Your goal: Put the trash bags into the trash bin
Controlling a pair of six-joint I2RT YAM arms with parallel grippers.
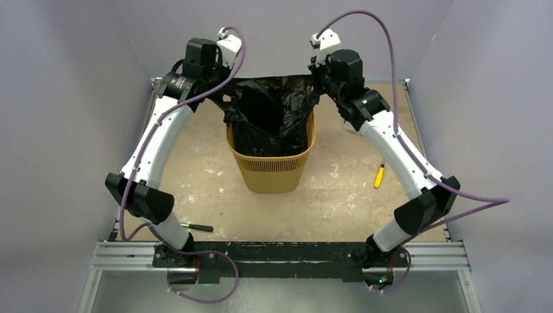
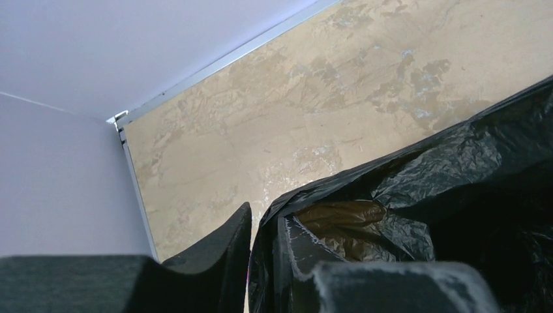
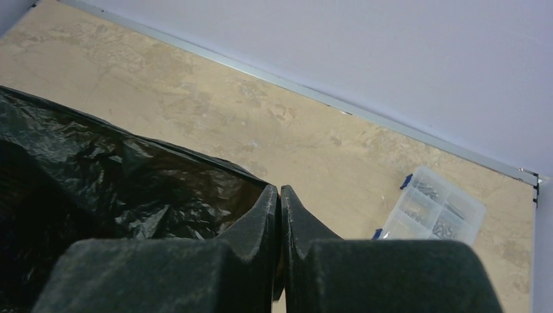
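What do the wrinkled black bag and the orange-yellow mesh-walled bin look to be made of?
The wrinkled black bag looks like thin glossy plastic film: it crinkles, catches highlights and shows brownish where light passes through. The orange-yellow mesh-walled bin is probably moulded matt plastic: even colour, fine regular slots.

from above, the inside and far rim of the bin (image 1: pixel 270 171) are covered by the bag (image 1: pixel 274 111), and a black tool (image 1: pixel 199 227) is partly hidden by the left arm (image 1: pixel 156 147). in the right wrist view the contents of a clear box (image 3: pixel 433 208) are too small to be told, and the bag is cut off at the left edge.
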